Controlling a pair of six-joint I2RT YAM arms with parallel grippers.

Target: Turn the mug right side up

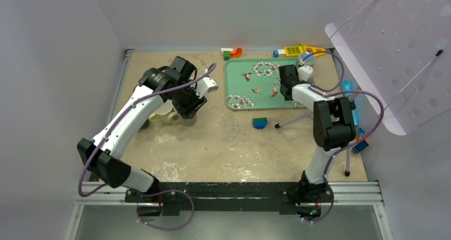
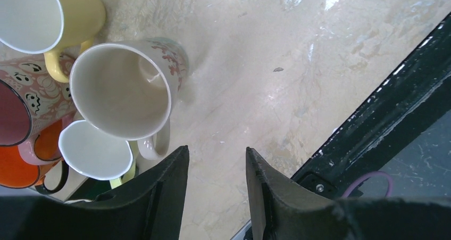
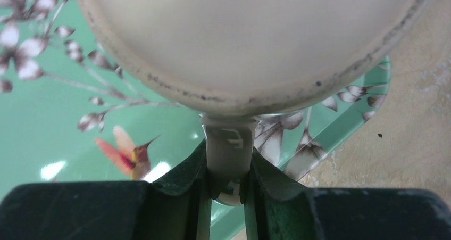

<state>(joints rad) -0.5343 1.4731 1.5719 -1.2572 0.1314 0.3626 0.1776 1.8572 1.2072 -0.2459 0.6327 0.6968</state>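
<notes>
A cream mug (image 3: 244, 38) fills the top of the right wrist view, its round underside with a scuffed rim facing the camera. It is over the right edge of the green bird-patterned tray (image 3: 53, 117). My right gripper (image 3: 226, 171) is shut on the mug's handle (image 3: 228, 144), which sits between both fingers. From above, the mug (image 1: 307, 58) shows only partly, at the tray's (image 1: 239, 85) back right corner. My left gripper (image 2: 217, 155) stands open over bare table with nothing between its fingers.
Several upright mugs cluster beside the left gripper: a floral cream one (image 2: 119, 91), a yellow one (image 2: 80, 11), a skull-patterned one (image 2: 32, 91). A blue-green block (image 1: 259, 123) lies mid-table. Toys (image 1: 292, 51) line the back edge. A perforated white panel (image 1: 393, 54) on thin legs overhangs the right side.
</notes>
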